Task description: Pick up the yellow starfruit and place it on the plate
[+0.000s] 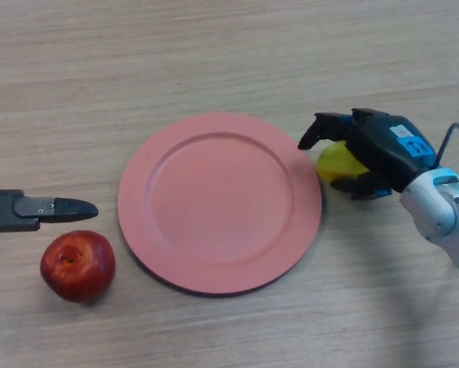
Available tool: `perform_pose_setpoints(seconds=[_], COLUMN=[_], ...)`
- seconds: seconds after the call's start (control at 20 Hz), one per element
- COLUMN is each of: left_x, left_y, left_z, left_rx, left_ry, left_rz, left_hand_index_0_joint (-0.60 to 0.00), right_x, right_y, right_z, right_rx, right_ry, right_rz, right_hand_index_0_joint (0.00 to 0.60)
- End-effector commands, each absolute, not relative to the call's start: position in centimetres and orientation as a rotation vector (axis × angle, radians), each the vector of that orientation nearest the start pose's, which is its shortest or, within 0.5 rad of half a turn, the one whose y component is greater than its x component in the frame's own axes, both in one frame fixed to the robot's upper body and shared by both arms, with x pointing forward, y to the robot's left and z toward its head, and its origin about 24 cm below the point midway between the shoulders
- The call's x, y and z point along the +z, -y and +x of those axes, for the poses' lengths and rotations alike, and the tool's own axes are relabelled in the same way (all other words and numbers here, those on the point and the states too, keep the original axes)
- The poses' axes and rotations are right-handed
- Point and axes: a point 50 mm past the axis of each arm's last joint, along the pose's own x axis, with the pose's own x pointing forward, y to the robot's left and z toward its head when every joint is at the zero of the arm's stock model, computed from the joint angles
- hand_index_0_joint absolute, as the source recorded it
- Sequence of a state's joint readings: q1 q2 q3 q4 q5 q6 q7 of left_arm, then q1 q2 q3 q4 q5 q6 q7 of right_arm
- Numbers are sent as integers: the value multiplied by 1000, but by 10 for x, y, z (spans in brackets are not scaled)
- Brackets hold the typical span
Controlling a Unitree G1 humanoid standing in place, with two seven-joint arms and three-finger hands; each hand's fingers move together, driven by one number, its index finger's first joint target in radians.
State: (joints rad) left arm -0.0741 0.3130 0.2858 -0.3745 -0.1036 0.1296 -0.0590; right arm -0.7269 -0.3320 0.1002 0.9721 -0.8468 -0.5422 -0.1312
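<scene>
Starfruit (335,159) is what I look for first, and on my feed from the head camera I find its yellow flesh just off the right rim of the plate (149,222), mostly covered by the right hand (375,149). That hand comes in from the right side of the view and sits over the fruit with its fingers (315,132) curled down on the far side and the thumb tucked against the near side, so I read it as closed around the starfruit. Whether the fruit is resting on the counter (229,54) or already lifted clear of it I cannot tell from this angle. The fingertips reach almost to the plate's edge; the fruit itself lies beside the plate, not on it. The plate is a round pink one, flat on the wooden counter in the middle of my view, and I see nothing lying on it. Over on the left, the left hand (30,210) shows at the frame's edge, lying low with its fingers stretched straight toward the plate and holding nothing, a short way from the rim. Just below that hand, nearer to me, a red apple (77,265) stands on the counter with its stem end up, close to the plate's lower left edge but apart from it.
</scene>
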Motion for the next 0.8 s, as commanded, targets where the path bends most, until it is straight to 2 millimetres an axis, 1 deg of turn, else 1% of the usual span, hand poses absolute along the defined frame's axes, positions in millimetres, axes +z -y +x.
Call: perform_pose_setpoints(seconds=[0.05, 0.15, 0.3, 0.35, 0.45, 0.55, 0.6, 0.75, 0.8], left_x=[199, 200, 200, 200, 201, 203, 203, 203, 205], left_y=[-247, -248, -247, -246, -245, -244, -243, -240, -239], left_z=[229, 229, 228, 228, 228, 227, 227, 227, 226], left_rx=[154, 156, 151, 150, 141, 133, 125, 114, 110], left_ry=[617, 616, 614, 614, 610, 609, 603, 601, 605], left_rz=[328, 325, 315, 312, 309, 299, 290, 279, 271], left_hand_index_0_joint=[0, 0, 0, 0, 0, 0, 0, 0, 0], right_x=[136, 138, 154, 156, 159, 160, 157, 155, 151], right_y=[172, 169, 160, 158, 144, 128, 117, 94, 84], right_z=[376, 373, 366, 364, 356, 349, 346, 341, 340], right_rx=[128, 138, 152, 163, 223, 260, 308, 354, 374], right_ry=[486, 493, 537, 536, 514, 526, 497, 512, 508], right_rz=[-1006, -991, -965, -950, -844, -804, -760, -759, -736], right_hand_index_0_joint=[600, 600, 600, 600, 600, 600, 600, 600, 600])
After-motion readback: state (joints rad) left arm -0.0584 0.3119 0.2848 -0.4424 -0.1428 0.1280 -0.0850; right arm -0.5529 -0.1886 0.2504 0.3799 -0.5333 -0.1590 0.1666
